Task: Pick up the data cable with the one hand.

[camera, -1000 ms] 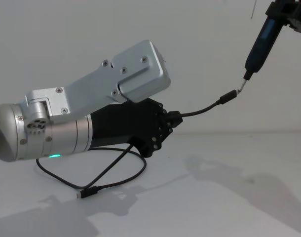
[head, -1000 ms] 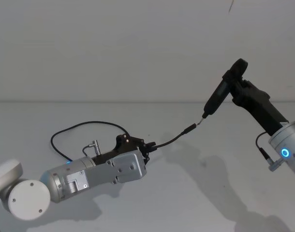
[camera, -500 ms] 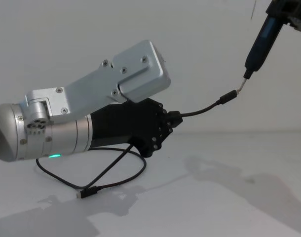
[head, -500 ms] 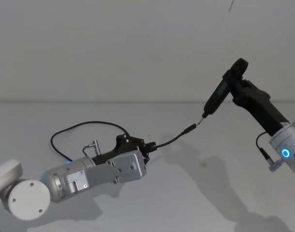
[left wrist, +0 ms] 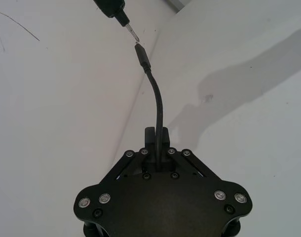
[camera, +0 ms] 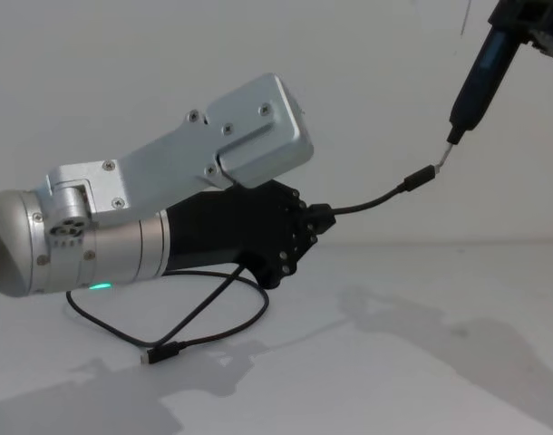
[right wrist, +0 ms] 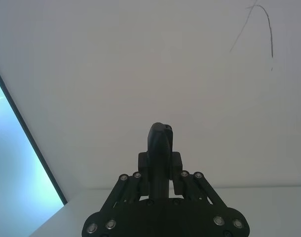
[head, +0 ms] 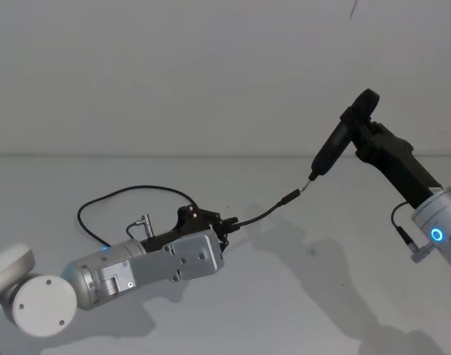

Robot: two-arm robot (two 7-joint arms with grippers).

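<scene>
The data cable (head: 264,214) is a thin black cord. My left gripper (head: 227,222) is shut on it a little above the white table. One end arcs up and rightward to a small plug (camera: 422,174). The rest loops back on the table (head: 122,191) to a second plug (camera: 159,355) lying flat. In the left wrist view the cable (left wrist: 158,106) rises from between the closed fingers (left wrist: 148,136). My right gripper (head: 362,122) is raised at the right, shut on a dark pen-shaped tool (head: 330,148). Its metal tip (camera: 449,152) is right at the lifted plug.
The white table (head: 299,296) lies open to the right of the left arm, under the right arm's shadow. A plain white wall (head: 211,74) stands behind. The left arm's silver body (camera: 213,154) hangs over the cable loop.
</scene>
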